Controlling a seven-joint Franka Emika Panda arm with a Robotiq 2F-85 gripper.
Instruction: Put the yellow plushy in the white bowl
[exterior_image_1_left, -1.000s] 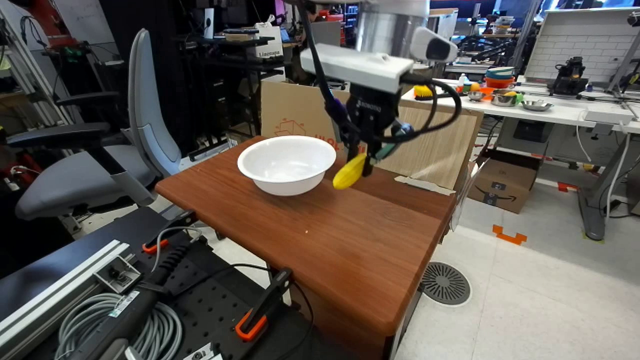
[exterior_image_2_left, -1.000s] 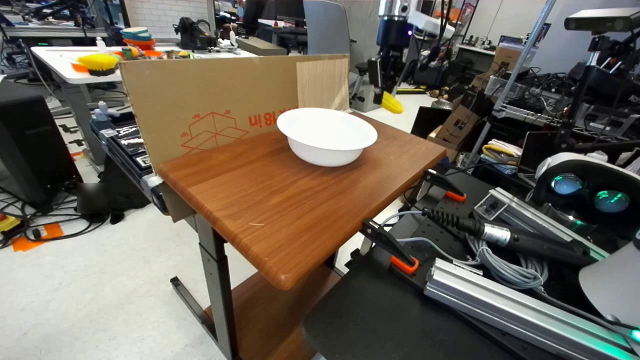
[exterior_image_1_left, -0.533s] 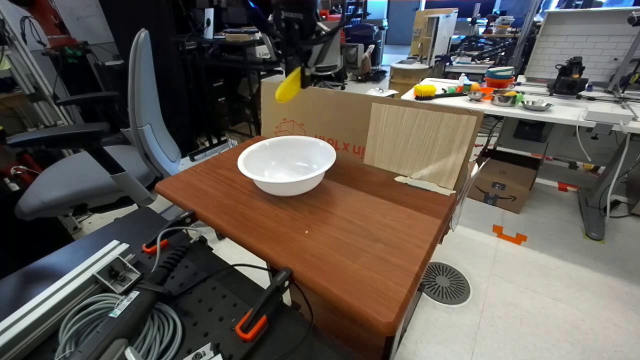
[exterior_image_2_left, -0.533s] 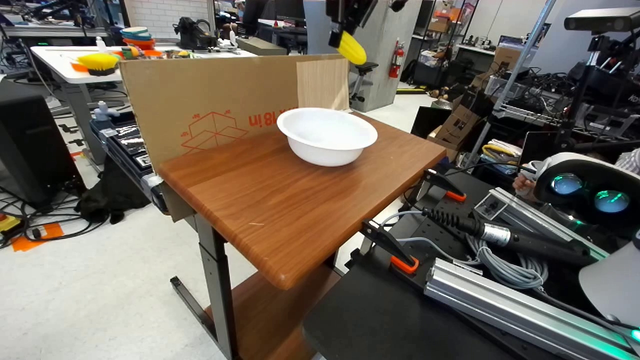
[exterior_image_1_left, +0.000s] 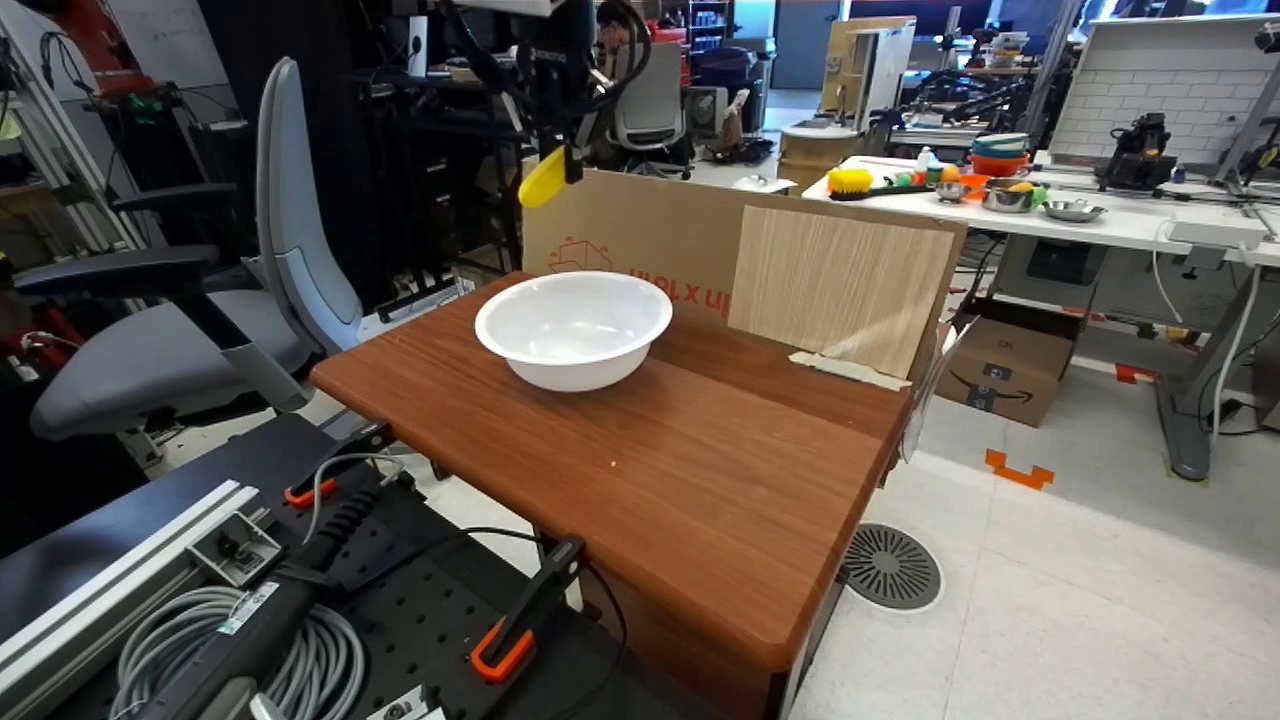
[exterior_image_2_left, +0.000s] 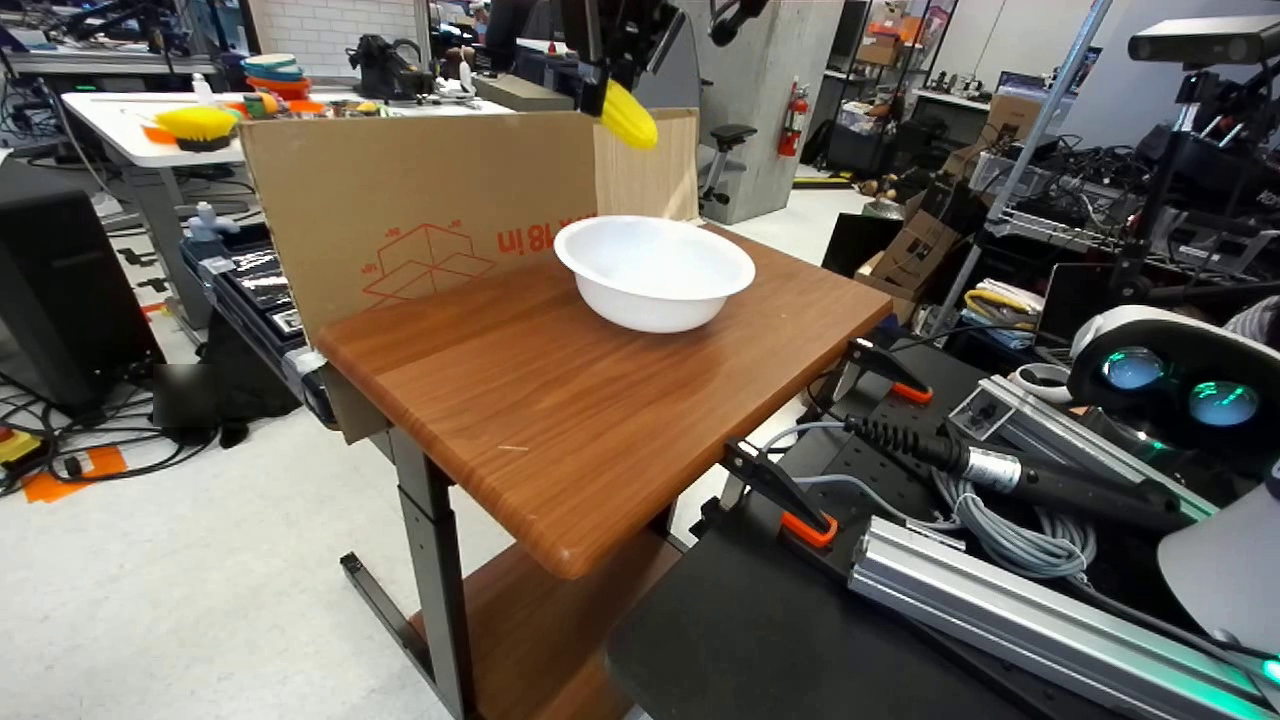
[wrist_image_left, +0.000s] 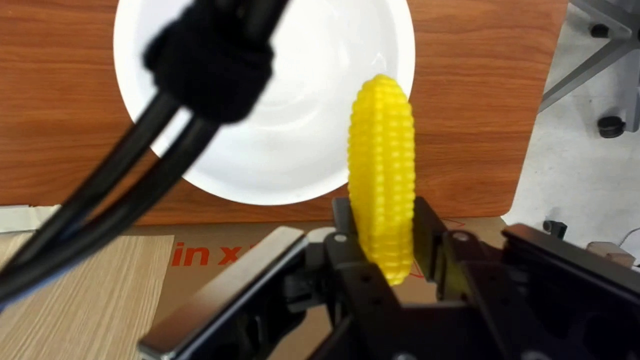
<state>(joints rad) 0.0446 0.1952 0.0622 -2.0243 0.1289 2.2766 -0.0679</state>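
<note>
The Robotiq gripper (wrist_image_left: 384, 215) was clenched on the yellow corn-cob plushy (wrist_image_left: 381, 150), its two fingers (wrist_image_left: 427, 227) parted only by the toy's thickness, one against each long side. They pinched the cob toward one end, and the greater part of its knobbly length stuck out past them. In both exterior views the gripper pointed downward, a black cable (exterior_image_1_left: 640, 60) looping beside it, and the top of each view cut off nearly all of the arm above. The plushy slanted in mid-air, its free end lower than the held one.

Well below it stood the wide white bowl (exterior_image_1_left: 573, 335), upright on a brown wood-grain table (exterior_image_1_left: 700, 470), apart from the toy. In the wrist view the cob's free end crossed the bowl's rim and showed against the white inside, while blurred black cables (wrist_image_left: 135, 170) hid another part of the bowl. Whether the plushy was squarely over the bowl, I could not tell.

Along one edge of the table rose a cardboard sheet (exterior_image_2_left: 430, 160) with red print (exterior_image_2_left: 428, 262), a pale wood-grain panel (exterior_image_1_left: 840, 285) against its face. Along another edge lay a black perforated board (exterior_image_1_left: 430, 600), carrying a coil of gray cable (exterior_image_2_left: 1045, 560) and an aluminum extrusion (exterior_image_2_left: 1010, 620), with black-and-orange clamps (exterior_image_2_left: 785, 490) at its border. Farther out were a gray office chair (exterior_image_1_left: 315, 230) and a white desk (exterior_image_1_left: 1120, 235) with a yellow-bristled brush (exterior_image_1_left: 848, 181).
</note>
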